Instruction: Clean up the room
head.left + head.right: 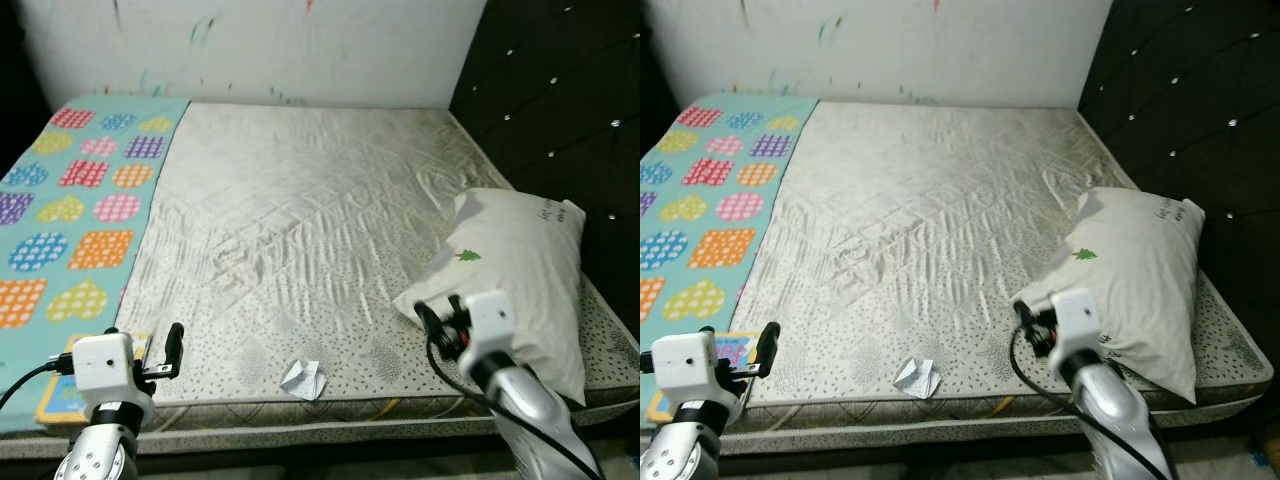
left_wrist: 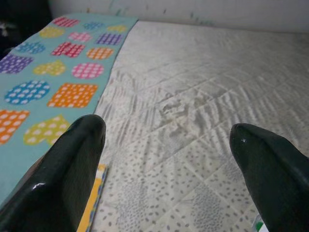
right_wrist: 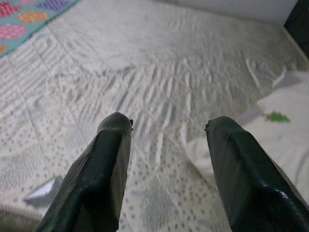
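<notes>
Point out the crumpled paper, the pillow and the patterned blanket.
crumpled paper [image 1: 303,378], left eye view, its middle.
pillow [image 1: 520,275], left eye view, centre of the white case.
patterned blanket [image 1: 85,200], left eye view, teal middle area.

Mattress [image 1: 320,220]: pale grey-beige, quilted, small dark specks near the front edge. Blanket [image 1: 70,200]: turquoise with dotted multicolour hearts and squares. Pillow [image 1: 520,280]: white, small green tree print. Headboard [image 1: 560,110]: black, studded. Crumpled paper [image 1: 303,378]: white.
</notes>
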Tool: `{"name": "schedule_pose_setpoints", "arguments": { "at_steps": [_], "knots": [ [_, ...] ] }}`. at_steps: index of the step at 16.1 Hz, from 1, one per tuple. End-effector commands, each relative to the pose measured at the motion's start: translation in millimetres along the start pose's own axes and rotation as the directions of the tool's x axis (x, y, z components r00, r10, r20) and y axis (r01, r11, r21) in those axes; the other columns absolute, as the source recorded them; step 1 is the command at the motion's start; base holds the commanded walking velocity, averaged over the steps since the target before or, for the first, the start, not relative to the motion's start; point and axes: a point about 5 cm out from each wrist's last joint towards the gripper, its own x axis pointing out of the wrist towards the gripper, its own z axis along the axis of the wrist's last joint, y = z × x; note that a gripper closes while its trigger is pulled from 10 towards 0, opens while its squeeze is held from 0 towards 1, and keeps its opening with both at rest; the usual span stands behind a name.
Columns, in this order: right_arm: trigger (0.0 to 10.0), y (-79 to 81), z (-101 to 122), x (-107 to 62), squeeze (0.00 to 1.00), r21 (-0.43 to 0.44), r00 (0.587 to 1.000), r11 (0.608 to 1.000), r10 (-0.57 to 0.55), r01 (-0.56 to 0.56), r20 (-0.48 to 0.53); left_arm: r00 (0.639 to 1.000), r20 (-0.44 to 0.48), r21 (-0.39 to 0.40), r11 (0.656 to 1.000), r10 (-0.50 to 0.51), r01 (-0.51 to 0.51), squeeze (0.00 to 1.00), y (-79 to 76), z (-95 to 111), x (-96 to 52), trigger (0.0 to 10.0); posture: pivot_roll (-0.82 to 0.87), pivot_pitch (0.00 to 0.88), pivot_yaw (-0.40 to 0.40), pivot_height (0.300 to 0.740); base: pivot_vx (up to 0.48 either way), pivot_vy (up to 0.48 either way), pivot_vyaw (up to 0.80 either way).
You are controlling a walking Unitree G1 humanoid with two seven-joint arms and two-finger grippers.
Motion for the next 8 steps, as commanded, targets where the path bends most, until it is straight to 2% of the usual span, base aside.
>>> {"name": "schedule_pose_setpoints", "arguments": {
  "at_steps": [1, 8],
  "knots": [
    [10.0, -2.3, 5.0, -2.6, 0.0, -0.002, 1.0, 1.0, 0.008, -0.008, 0.011, 1.0, -0.001, 0.002, 1.0, -0.006, 0.006, 0.0, -2.3, 2.0, -0.7, 10.0, -0.04, 0.075, -0.064, 0.74, 0.0, 0.0, 0.0],
    [10.0, -1.2, 7.3, -5.3, 0.0, -0.004, 1.0, 1.0, 0.028, -0.028, 0.009, 1.0, -0.008, 0.002, 1.0, -0.023, 0.023, 0.0, -5.3, 2.7, 0.5, 10.0, -0.05, 0.092, -0.065, 0.74, 0.0, 0.0, 0.0]
  ]
}}
